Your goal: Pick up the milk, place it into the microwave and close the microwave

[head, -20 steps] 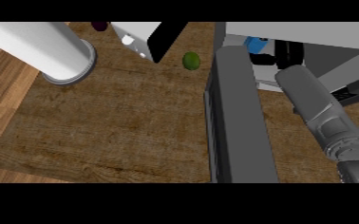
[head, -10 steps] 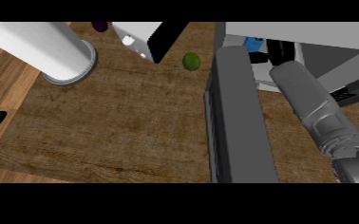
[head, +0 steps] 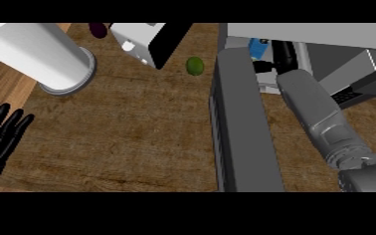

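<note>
On the wooden counter, the right hand is extending into the microwave, grip untellable, while the left hand is resting open.

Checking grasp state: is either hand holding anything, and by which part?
Left hand: nothing. Right hand, inside microwave by blue item: cannot tell.

Left hand newly in view at left edge, fingers straight, right forearm edged toward microwave

counter: wood, grainy, matt | microwave door: smooth grey, matt | cylinder: smooth white, slight sheen
</note>
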You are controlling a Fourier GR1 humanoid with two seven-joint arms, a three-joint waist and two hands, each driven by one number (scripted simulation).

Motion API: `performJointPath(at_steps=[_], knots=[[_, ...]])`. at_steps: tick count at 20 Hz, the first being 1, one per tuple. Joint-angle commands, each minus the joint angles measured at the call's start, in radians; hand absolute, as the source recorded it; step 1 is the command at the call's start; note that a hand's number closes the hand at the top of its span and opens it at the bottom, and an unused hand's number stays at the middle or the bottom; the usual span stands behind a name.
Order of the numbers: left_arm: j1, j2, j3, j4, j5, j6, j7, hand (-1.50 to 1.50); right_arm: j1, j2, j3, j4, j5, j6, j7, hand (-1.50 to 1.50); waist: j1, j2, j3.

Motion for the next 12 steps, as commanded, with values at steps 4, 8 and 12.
performJointPath(at_steps=[4, 8, 12], knots=[[0.013, -0.069, -0.087, -0.028, -0.051, -0.005, -0.003, -1.5, 0.036, 0.012, -0.086, -0.002, -0.093, 0.204, -0.062, -1.5, -0.031, -0.019, -0.001], [0.017, -0.088, -0.163, -0.048, -0.082, 0.027, 0.013, 1.5, 0.083, 0.025, -0.107, 0.002, -0.116, 0.26, -0.094, -1.5, -0.046, -0.025, -0.002], [-0.043, -0.081, -0.173, 0.005, -0.062, 0.008, 0.032, 1.5, 0.145, 0.004, -0.117, 0.014, -0.136, 0.458, -0.13, -1.5, -0.071, -0.033, -0.003]])
